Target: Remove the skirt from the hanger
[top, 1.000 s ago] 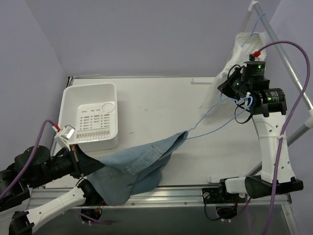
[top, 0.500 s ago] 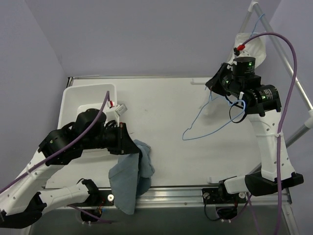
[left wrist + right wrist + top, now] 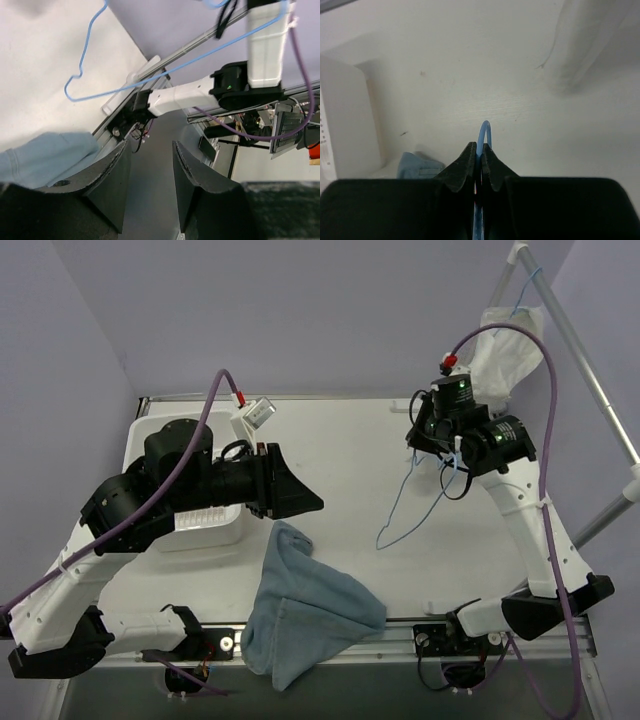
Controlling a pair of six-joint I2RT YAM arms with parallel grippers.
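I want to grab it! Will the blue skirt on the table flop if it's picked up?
Probably floppy: the skirt lies crumpled in soft folds, so it would likely droop from wherever it's held. Part of it hangs over the near edge of the table, so a push might slide it off.

Skirt [image 3: 305, 610] lies heaped at the near edge of the table [image 3: 340, 450], left of centre, partly overhanging. Basket [image 3: 200, 528] sits behind it, rear left. Hanger [image 3: 400, 510] hangs right of centre, clamped in right gripper [image 3: 428, 435], apart from skirt. Rack [image 3: 580, 360] stands far right.
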